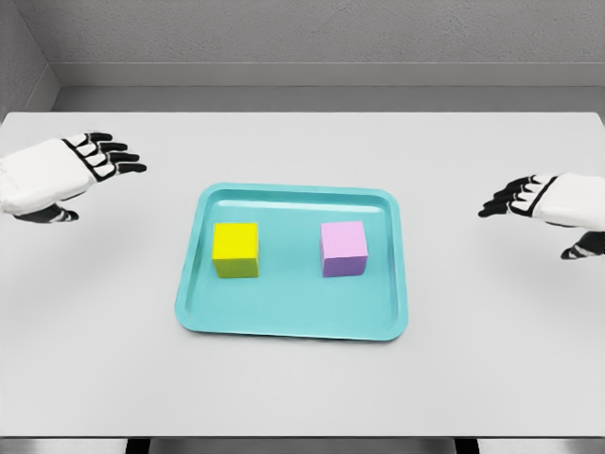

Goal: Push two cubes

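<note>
Head view showed the left hand (71,175) and right hand (544,201) spread, empty; each should meet its nearer cube squarely: yellow cube (235,249), pink cube (344,248).

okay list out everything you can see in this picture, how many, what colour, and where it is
table: one, white, fills most of the view, with a grey wall behind it
tray: one, teal, on the table near the middle
yellow cube: one, yellow, on the left half of the tray
pink cube: one, pink, on the right half of the tray, apart from the yellow cube
left hand: one, white with black fingers, over the table left of the tray, fingers spread, holding nothing
right hand: one, white with black fingers, over the table right of the tray, fingers spread, holding nothing
</note>
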### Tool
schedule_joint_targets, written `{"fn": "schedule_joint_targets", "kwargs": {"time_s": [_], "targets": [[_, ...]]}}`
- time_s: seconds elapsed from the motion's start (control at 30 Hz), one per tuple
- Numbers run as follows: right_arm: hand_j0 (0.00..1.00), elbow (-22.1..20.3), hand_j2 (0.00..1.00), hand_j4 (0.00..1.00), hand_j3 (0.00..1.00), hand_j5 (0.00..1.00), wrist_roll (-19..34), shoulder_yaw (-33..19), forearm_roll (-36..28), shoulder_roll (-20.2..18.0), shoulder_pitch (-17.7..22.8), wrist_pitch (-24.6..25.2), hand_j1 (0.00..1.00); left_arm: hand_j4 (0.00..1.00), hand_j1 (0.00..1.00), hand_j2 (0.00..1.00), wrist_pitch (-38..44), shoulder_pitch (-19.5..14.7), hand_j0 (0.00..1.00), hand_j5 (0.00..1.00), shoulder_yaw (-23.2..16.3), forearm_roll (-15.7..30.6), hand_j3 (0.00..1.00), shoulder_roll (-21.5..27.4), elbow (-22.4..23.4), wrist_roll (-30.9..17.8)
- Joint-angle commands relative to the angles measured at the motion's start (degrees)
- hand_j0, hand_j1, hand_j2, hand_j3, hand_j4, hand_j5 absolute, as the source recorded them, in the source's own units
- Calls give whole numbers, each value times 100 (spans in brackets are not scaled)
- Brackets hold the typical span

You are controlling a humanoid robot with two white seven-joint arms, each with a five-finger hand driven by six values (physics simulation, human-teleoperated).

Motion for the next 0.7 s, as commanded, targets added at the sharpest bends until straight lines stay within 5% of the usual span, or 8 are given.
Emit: {"fn": "schedule_joint_targets", "kwargs": {"time_s": [0.0,0.17,0.2,0.27,0.37,0.43,0.53,0.67], "targets": [[100,-13,100,100,100,100,21,51,-22,78,0,14,100,100,100,100,8,0,100,100,-67,26,100,8,1,-78],[96,22,96,96,96,96,-445,-28,48,412,-105,14,96,100,100,100,8,-26,100,100,-251,-158,100,-1,18,-359],[83,22,83,83,83,83,-436,-11,495,421,-395,14,83,100,100,100,8,-44,100,100,-313,-228,100,-1,27,-359],[82,127,82,82,82,82,-42,559,1120,807,-1054,14,82,100,100,100,8,-97,100,100,-471,-431,100,-45,36,-359],[70,576,70,70,70,70,267,1703,1138,1027,-2074,14,70,100,100,100,8,-114,100,100,-489,-474,100,-54,18,-359],[68,619,68,68,68,68,541,1650,1375,1150,-2083,14,68,96,96,96,8,-132,96,96,-533,-650,96,-54,-17,-359],[56,1077,56,56,56,56,541,1580,1446,1757,-2057,14,56,71,71,71,8,-176,71,71,-568,-712,71,-54,-25,-359],[58,1085,58,58,58,58,541,1536,1463,1906,-2048,14,58,64,64,64,8,-185,64,64,-568,-694,64,-9,-113,-359]]}}
